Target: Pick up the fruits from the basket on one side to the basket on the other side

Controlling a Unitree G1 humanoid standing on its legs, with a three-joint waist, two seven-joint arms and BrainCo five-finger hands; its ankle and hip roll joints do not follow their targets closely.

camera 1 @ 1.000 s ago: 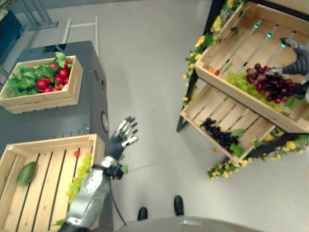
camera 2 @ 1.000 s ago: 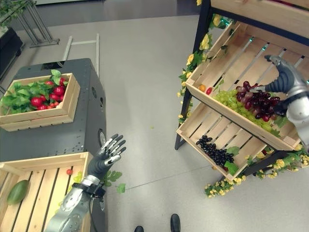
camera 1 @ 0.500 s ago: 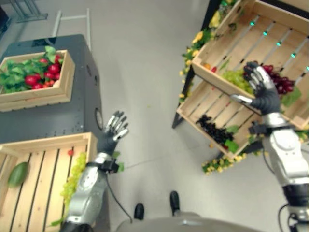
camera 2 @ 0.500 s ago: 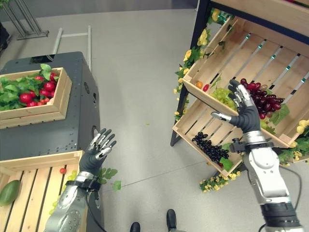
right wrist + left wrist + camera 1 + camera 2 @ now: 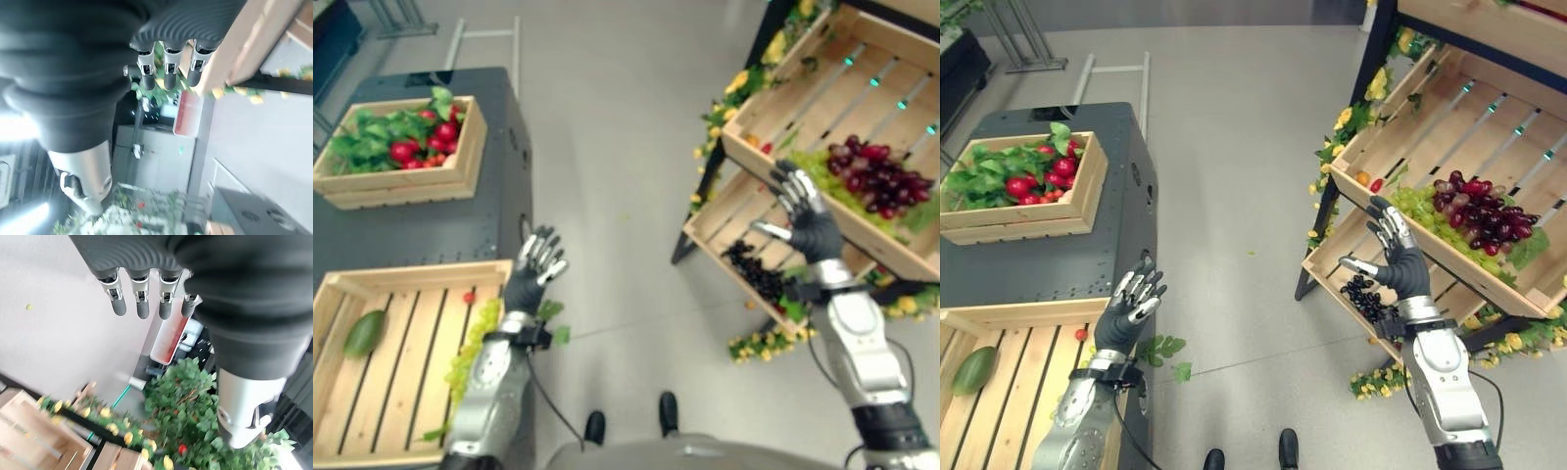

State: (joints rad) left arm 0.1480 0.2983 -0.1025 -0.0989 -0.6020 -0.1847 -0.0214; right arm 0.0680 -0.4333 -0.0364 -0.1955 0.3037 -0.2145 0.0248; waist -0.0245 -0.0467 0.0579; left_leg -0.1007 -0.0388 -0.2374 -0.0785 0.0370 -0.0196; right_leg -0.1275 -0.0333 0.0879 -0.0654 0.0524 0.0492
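A bunch of dark red grapes (image 5: 1482, 208) and green grapes (image 5: 1418, 204) lie in the upper slanted crate (image 5: 1400, 110) of the shelf on the right. Black grapes (image 5: 1365, 296) lie in the lower crate (image 5: 1329, 262). My right hand (image 5: 1396, 257) is raised in front of that shelf, open, fingers spread, holding nothing. My left hand (image 5: 1130, 309) is open and empty above the right rim of the near wooden crate (image 5: 411, 278) on the left. That crate holds green grapes (image 5: 473, 351), a green mango (image 5: 364, 333) and a small red fruit (image 5: 469, 297).
A second crate (image 5: 403, 184) with red fruit and green leaves stands on the dark cabinet (image 5: 499, 186) at the far left. Yellow flower garlands (image 5: 1393, 377) trim the shelf's black frame (image 5: 1335, 188). Bare grey floor lies between the cabinet and the shelf.
My right hand has drawn back from the red grapes in the upper crate and come down in front of the shelf, empty. The camera has shifted. The left hand has barely moved.
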